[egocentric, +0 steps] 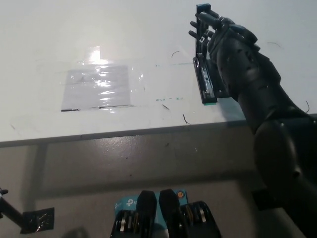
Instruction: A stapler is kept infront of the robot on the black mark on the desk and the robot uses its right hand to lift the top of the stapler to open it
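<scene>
The stapler's base [205,82] lies on the white desk [124,34] at the right, running toward the front edge, with its staple channel showing. Its top arm [202,17] is swung up at the far end. My black right hand [220,32] is above the base with its fingers curled around that raised top. The forearm comes in from the lower right and hides the black mark beneath it. My white left hand does not show in the head view.
A clear taped sheet [96,87] glints on the desk's left half. Small pen marks [184,119] lie near the desk's front edge [124,133]. Below the edge is grey floor with a black bracket [34,218] at the lower left.
</scene>
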Motion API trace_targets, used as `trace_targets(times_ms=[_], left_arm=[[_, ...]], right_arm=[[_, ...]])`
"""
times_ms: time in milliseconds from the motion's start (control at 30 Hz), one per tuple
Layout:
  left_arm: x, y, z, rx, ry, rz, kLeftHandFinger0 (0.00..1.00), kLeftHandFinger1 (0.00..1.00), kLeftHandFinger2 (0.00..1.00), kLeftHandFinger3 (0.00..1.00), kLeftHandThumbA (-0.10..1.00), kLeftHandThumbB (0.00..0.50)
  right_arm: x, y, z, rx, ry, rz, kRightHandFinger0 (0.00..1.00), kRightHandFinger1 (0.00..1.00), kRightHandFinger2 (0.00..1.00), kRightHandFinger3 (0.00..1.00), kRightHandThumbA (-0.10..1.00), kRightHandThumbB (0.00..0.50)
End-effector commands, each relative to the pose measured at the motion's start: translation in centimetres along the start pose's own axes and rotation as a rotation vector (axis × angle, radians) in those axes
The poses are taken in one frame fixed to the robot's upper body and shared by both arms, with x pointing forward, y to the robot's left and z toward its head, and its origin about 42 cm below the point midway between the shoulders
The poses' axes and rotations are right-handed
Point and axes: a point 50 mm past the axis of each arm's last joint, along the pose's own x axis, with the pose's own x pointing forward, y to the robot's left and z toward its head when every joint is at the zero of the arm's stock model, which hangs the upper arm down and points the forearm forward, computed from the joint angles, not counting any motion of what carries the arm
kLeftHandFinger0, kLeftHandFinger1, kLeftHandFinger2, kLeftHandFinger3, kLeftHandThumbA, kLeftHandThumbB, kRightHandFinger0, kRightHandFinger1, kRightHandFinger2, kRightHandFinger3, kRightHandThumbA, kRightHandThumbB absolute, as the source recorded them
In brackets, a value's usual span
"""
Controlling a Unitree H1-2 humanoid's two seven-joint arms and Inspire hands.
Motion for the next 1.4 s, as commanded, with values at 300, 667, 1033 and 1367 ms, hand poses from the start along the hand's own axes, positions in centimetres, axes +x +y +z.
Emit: trace_targets(times_ms=[300,667,1033,1367], left_arm=[[-0.1,0.8,1.6,0.015,-0.047,0.004,0.21,0.2,0.43,0.69,0.55,0.0],[0.1,1.1,1.8,0.012,-0.053,0.012,0.17,0.17,0.42,0.71,0.44,0.0],[0.7,0.9,2.1,0.026,-0.066,0.009,0.2,0.2,0.43,0.7,0.44,0.0],[0.9,0.9,2.5,0.014,-0.069,0.007,0.19,0.2,0.44,0.72,0.42,0.0]], right_arm=[[-1.7,1.7,2.5,0.065,-0.162,0.216,0.57,0.63,0.74,0.91,0.23,0.0],[-8.2,-7.9,-1.7,0.126,-0.177,0.305,0.64,0.71,0.87,1.0,0.27,0.0],[-13.1,-13.9,-8.9,0.21,-0.006,0.283,0.75,0.79,0.98,1.0,0.35,0.0],[-14.2,-14.7,-10.0,0.192,0.056,0.266,0.73,0.78,0.94,1.0,0.43,0.0]])
